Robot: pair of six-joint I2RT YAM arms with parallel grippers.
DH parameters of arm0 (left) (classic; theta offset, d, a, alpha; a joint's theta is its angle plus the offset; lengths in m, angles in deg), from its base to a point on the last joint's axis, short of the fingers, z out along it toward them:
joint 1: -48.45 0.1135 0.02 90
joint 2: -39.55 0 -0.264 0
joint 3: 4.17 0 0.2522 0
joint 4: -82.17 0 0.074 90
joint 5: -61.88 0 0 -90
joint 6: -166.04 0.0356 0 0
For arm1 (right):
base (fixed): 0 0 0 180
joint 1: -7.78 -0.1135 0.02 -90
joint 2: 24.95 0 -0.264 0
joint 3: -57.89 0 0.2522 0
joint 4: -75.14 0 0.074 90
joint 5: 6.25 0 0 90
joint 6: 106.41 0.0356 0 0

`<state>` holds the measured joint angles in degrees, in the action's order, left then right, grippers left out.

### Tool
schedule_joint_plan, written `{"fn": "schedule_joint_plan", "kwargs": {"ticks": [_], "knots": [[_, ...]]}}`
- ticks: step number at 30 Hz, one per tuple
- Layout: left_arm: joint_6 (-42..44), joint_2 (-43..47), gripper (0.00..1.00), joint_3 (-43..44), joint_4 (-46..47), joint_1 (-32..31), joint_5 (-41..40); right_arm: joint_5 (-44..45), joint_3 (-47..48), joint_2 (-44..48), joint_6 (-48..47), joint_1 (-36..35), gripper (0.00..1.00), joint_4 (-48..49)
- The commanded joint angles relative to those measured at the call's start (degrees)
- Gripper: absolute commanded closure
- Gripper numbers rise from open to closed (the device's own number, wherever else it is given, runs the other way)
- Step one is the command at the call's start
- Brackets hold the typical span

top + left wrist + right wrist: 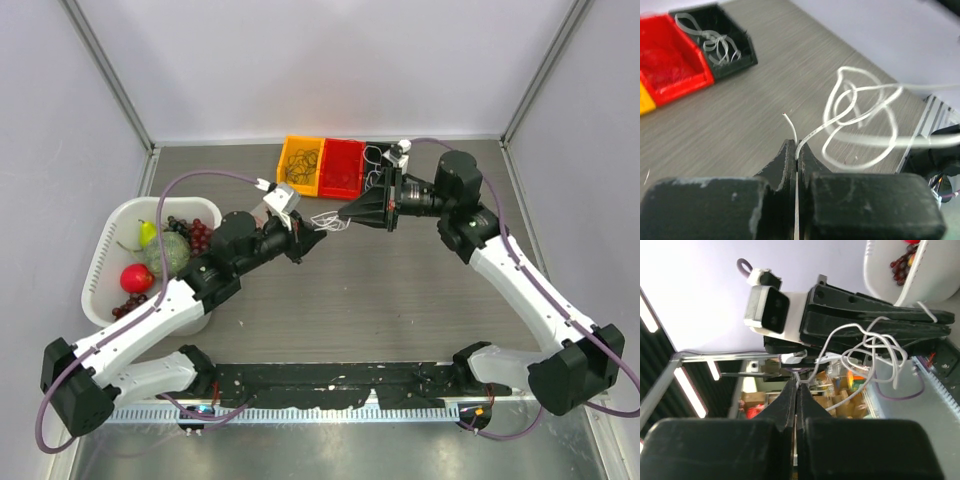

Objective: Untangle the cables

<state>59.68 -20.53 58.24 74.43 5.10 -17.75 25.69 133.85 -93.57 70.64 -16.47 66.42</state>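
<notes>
A tangle of thin white cable [328,221] hangs in the air between my two grippers, above the middle of the table. My left gripper [306,230] is shut on one end of it. In the left wrist view the wire leaves the closed left gripper [796,149] and runs into several loose loops [875,141]. My right gripper [346,214] is shut on the other side of the cable. In the right wrist view the white cable [823,353] rises from the pinched right gripper [798,383] into the knot. White and black cables lie in the bins behind.
Three small bins stand at the back: yellow [302,165] with dark cables, red [342,167], and black [378,160] with white cables [715,42]. A white basket [104,262] of fruit sits at the left, next to my left arm.
</notes>
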Motion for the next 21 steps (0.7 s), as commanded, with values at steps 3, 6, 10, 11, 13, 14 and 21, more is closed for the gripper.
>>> {"fn": "schedule_joint_plan", "kwargs": {"ticks": [3,6,10,11,13,14,21], "knots": [[-4.5,6.4,1.0,-0.8,-17.0,0.3,-9.8,6.9,13.6,-1.9,-26.7,0.7,0.97,-29.3],[-9.0,9.4,1.0,-1.1,-26.5,0.2,-15.1,14.8,20.7,-4.7,-39.4,1.6,0.97,-44.0],[-13.7,12.5,1.0,-0.4,-36.4,0.3,-18.3,29.2,30.3,-8.7,-53.0,1.8,0.98,-58.8],[-14.6,13.3,1.0,-0.1,-39.0,0.2,-19.6,35.0,32.7,-9.2,-54.9,1.8,0.98,-61.9],[-16.2,15.0,1.0,0.9,-45.2,0.2,-23.6,43.3,35.2,-10.0,-59.9,1.8,0.98,-65.0],[-16.8,15.7,1.0,1.5,-46.7,0.3,-25.4,45.9,35.6,-10.1,-60.9,1.8,0.98,-65.7],[-18.4,20.8,1.0,4.9,-55.8,0.3,-33.8,66.0,32.7,-9.1,-65.9,1.8,0.98,-67.3]]}}
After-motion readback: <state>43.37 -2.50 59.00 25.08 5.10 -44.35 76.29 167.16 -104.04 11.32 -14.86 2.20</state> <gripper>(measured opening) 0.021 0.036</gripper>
